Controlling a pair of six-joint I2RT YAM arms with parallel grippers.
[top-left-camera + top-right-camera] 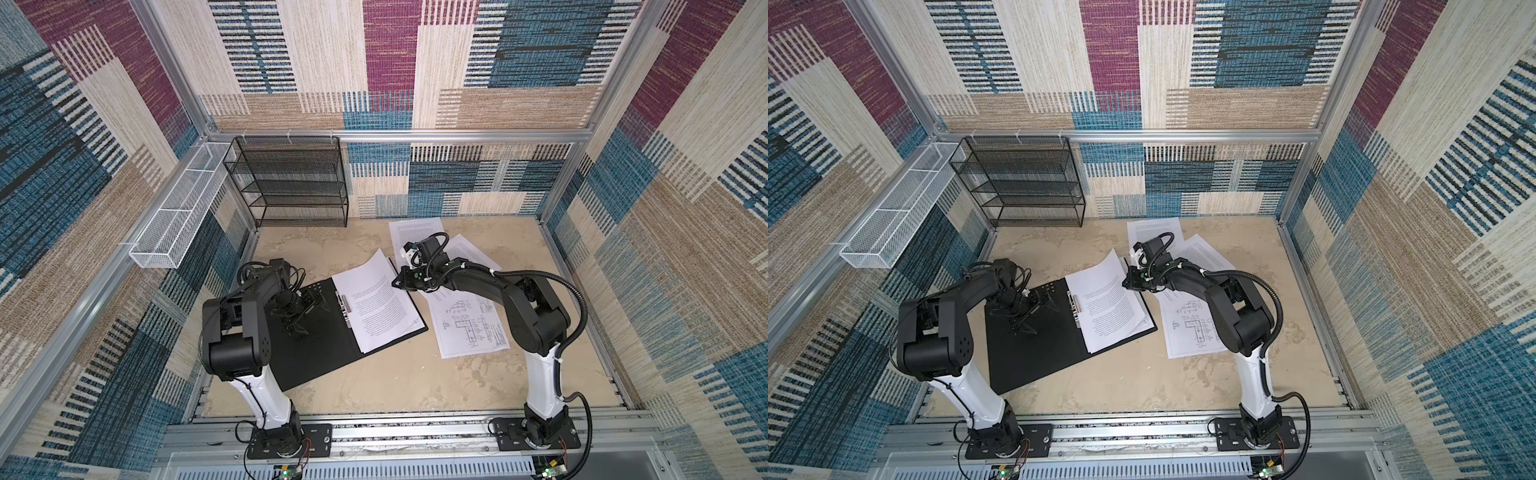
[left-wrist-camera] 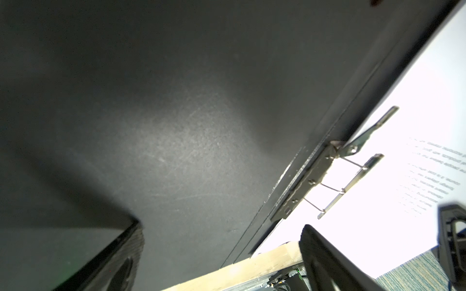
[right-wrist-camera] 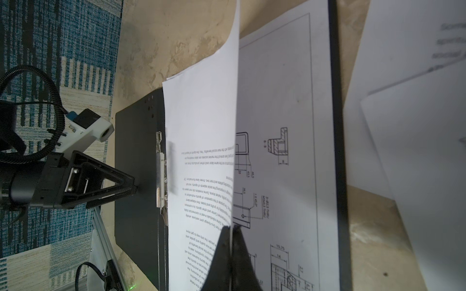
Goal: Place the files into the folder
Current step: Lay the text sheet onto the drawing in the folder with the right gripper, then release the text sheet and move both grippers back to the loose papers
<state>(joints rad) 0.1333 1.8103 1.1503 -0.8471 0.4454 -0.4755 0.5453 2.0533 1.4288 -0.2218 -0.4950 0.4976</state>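
Filing status: partly done, by my read. The flat A4 folder (image 1: 320, 357), black inside facing up, lies open on the tan tabletop (image 1: 374, 386). One white sheet w/ technical line drawings (image 3: 285, 126) already lies in its R half.
In hand: white printed-text sheet (image 3: 201, 151), edge pinched in the R gripper (image 3: 230, 228), whose fingers are closed tight on it. The sheet drapes from the fingertips over the drawing sheet and is not yet flat.
L gripper (image 1: 312, 318): fingers wide apart, holding nothing, tips over the folder's L flap.
Clip: metal clip bar (image 2: 310, 176) sits betw. the L fingers and the held sheet. It looks lifted, but the view is blurry.
Left to do: 3 loose white sheets are outside the folder, 2 of them behind the R fingers.
- back text sheet (image 1: 415, 235), farthest off
- second text sheet (image 1: 469, 253), under the R wrist
- loose line-drawing sheet (image 1: 469, 328), beside the R arm
Then clamp and close, prob.
Writing: body text is small and inverted; only stray words like "sports" come through. Drawing dims are legible: "15.75", "14", section tag "B-B".
Brands/labels: none in view; the folder's outer cover faces down.
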